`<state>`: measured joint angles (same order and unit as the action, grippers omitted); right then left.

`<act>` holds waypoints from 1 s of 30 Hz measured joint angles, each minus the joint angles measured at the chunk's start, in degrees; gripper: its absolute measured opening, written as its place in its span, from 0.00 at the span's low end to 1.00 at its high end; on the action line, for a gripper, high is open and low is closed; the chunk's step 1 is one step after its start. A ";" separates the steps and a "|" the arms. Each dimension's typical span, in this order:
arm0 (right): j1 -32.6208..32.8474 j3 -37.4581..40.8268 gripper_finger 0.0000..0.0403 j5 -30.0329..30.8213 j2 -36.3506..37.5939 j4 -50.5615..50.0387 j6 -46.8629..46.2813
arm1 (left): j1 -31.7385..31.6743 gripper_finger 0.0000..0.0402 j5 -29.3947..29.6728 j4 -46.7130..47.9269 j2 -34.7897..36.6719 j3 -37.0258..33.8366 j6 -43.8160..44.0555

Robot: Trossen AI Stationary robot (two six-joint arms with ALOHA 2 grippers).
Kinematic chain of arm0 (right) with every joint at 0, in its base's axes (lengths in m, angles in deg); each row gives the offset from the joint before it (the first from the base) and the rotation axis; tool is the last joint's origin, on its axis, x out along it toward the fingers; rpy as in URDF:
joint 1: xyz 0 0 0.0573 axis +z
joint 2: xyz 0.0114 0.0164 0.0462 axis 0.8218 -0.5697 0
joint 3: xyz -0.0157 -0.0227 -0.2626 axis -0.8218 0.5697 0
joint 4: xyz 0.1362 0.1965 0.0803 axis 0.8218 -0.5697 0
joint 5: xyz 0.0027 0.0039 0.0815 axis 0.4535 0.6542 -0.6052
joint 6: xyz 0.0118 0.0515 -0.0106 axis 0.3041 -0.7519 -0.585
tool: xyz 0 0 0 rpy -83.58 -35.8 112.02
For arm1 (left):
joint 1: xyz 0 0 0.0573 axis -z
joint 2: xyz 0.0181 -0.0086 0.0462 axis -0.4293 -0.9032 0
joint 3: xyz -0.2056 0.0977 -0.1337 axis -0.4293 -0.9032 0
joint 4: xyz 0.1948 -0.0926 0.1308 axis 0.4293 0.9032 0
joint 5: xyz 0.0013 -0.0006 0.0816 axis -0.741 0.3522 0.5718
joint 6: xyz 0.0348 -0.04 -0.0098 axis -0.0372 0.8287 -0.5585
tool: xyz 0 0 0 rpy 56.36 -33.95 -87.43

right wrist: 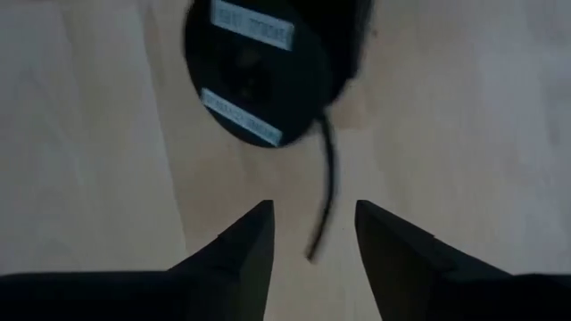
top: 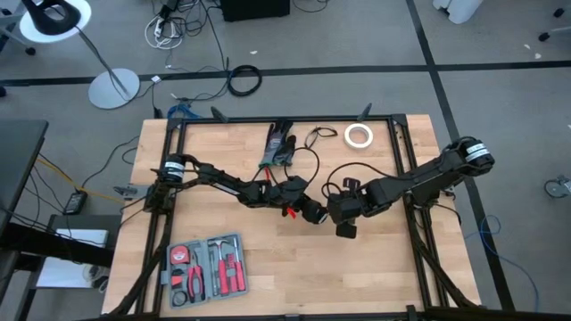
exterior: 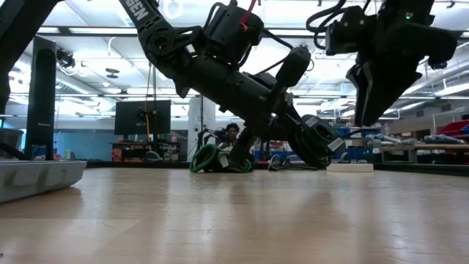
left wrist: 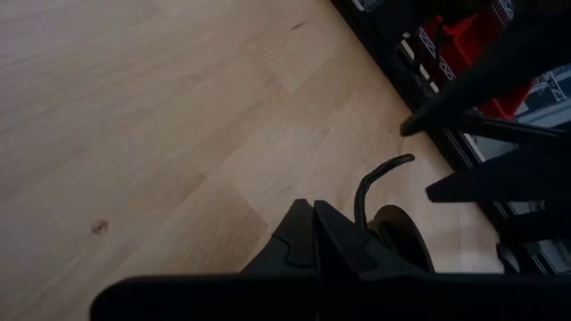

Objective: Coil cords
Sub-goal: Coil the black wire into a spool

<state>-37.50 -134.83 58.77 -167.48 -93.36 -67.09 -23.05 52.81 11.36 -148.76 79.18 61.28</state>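
- The coiled cord (right wrist: 259, 76) is a round black puck with two white labels on its face, and it is held up over the middle of the table (top: 375, 267).
- A thin black tail (right wrist: 326, 192) runs out from the puck's edge and hangs loose in the air; in the right wrist view its end points into the gap between that arm's fingers.
- In the left wrist view the same puck (left wrist: 401, 234) shows just beyond the left fingers, its tail (left wrist: 379, 174) curling upward.
- The left gripper (top: 308, 210) is at the puck, fingers pressed together, holding it off the table.
- The right gripper (top: 344, 228) hangs just beside the puck, on its right in the high view, fingers (right wrist: 236, 250) spread apart and holding nothing.
- In the low view the right gripper (exterior: 374, 99) is raised clear of the tabletop, while the left arm slants down to the puck (exterior: 319, 143) above the surface.
- A second, small loose cord loop (top: 318, 136) lies near the far edge.
- A white tape roll (top: 359, 135) lies just beside that loop.
- A green-and-black bundle (top: 277, 147) lies at the far edge, left of the loop.
- A tool tray (top: 203, 265) with red-handled tools sits at the near left corner.
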 joint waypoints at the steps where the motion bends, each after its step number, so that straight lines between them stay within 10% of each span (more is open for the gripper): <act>1: -0.06 0.01 0.39 -0.42 -0.38 0.16 0.08 | 0.00 0.00 0.00 -0.01 0.00 0.00 -0.02; 30: -0.27 0.01 0.10 0.14 -2.69 1.11 1.28 | 0.04 0.00 -0.48 -1.33 0.00 0.00 -0.10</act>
<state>-37.77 -134.82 58.92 -170.18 -92.25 -65.81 -23.01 52.33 10.03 -148.76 79.18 61.18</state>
